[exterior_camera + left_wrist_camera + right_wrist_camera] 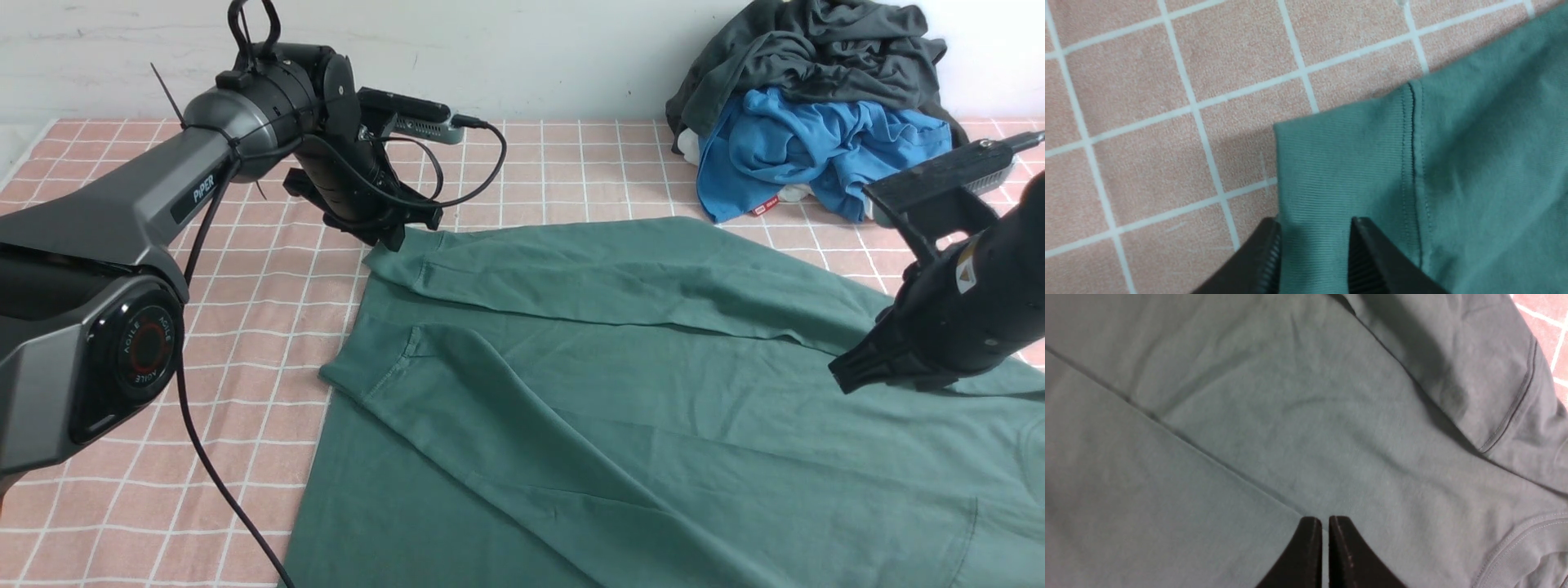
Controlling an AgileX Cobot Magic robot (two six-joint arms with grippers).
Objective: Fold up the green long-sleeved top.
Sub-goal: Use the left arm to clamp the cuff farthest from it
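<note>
Green long-sleeved top (620, 367) mid-fold; gotta clamp left pincer (1314, 228), half-open astride the ribbed cuff (1339, 163), squarely before pulling; right pincer (1325, 524) shut, empty.

I see pink checked cloth (571, 163) as work surface; far right, dark grey garment (816, 49) heaped over blue garment (808, 147), against white wall (531, 49)

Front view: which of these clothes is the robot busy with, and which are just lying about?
In the job: green long-sleeved top; left hand at its cuff; right hand over it.
Lying about: blue garment; dark grey garment.
</note>
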